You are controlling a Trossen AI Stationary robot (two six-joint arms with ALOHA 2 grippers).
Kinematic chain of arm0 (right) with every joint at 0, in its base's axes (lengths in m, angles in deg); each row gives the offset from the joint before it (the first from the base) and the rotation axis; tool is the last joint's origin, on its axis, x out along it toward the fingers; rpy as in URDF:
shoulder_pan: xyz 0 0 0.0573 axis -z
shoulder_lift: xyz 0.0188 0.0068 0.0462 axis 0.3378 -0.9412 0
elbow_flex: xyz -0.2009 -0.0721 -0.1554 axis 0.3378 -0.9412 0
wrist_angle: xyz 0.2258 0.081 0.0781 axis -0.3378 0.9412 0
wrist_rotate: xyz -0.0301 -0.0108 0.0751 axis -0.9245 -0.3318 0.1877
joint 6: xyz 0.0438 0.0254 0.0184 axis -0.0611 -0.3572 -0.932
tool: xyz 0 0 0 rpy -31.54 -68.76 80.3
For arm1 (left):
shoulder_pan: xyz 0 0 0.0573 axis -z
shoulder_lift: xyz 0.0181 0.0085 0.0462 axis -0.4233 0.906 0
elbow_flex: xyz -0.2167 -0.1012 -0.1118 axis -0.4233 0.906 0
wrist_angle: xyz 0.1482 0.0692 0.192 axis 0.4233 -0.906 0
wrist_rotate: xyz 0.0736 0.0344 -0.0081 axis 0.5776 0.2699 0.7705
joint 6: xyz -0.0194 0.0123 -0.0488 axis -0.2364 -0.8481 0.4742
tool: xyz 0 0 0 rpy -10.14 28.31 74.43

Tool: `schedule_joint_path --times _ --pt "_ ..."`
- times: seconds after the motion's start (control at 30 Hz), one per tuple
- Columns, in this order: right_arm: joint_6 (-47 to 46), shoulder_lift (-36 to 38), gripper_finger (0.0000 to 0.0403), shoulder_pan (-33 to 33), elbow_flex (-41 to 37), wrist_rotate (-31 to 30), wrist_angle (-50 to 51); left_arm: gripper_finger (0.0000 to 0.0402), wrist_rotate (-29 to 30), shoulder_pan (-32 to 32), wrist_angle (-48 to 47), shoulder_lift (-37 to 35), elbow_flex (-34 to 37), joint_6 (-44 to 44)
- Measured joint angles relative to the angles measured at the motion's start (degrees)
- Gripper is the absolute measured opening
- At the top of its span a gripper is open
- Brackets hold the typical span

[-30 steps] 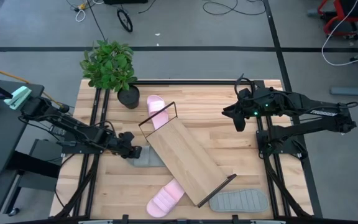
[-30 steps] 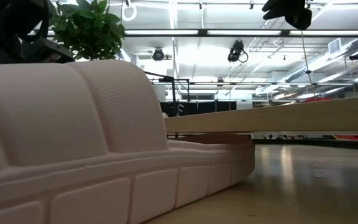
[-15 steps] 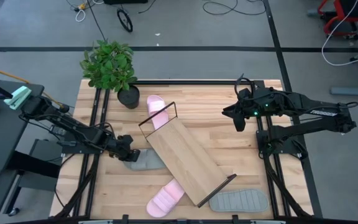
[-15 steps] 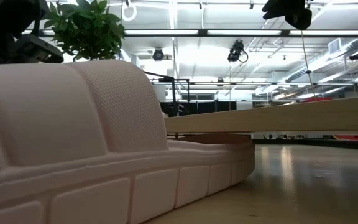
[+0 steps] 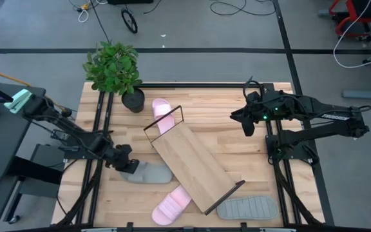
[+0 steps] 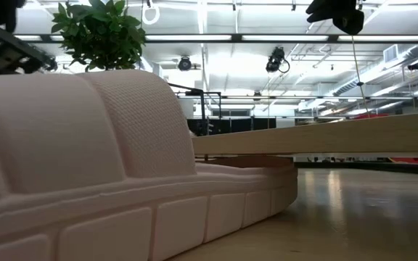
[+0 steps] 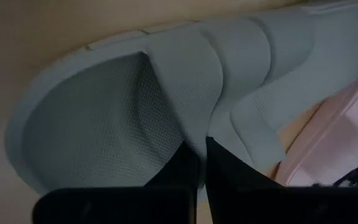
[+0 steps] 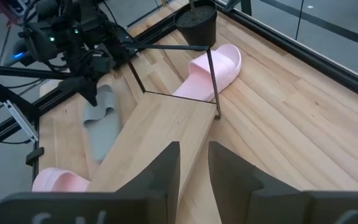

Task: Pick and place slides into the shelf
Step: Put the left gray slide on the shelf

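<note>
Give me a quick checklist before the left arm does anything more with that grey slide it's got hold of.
1. Grip: left gripper jaws shut on the strap of the grey slide, as the left wrist view shows. Ok.
2. Slide free of the shelf: one end lies at the shelf's edge; whether it is tucked under cannot be told.
3. Shelf surface bare for placing. Ok.
4. Shelf square to the table: it lies diagonally, over part of a pink slide. Not ok.
5. Right gripper out of the way, hovering at the far right side of the table. Ok.
6. Plant away from the path, at the far left corner. Ok.
</note>
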Motion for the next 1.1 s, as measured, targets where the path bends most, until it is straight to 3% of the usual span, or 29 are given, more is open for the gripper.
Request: schedule_joint_path --times 0.17,0.4,0.6,0.8,0.9,1.1 --pt "0.04 0.0 0.0088 -0.02 0.0 0.0 0.04 0.0012 0.0 3.6 -6.2 -3.95 -1.5 3.36" --pt "0.07 0.0 0.0087 -0.02 0.0 0.02 0.02 0.0012 3.9 7.86 -18.21 -9.23 -9.47 6.97" --pt "0.09 0.01 0.0085 0.0 0.0 0.0 0.02 0.0012 13.12 8.24 -22.79 -11.38 -18.52 7.19" --pt "0.09 0.0 0.0085 0.22 0.0 -0.04 0.06 0.0012 27.58 8.21 -27.97 -10.39 -27.51 5.39" --pt "0.05 0.02 0.0084 0.22 0.0 0.0 0.06 0.0012 33.64 8.19 -27.82 -9.09 -30.74 3.32" --pt "-0.52 0.07 0.0082 0.22 0.0 0.04 0.06 0.0012 40.2 8.19 -20.54 -3.77 -34.21 0.25"
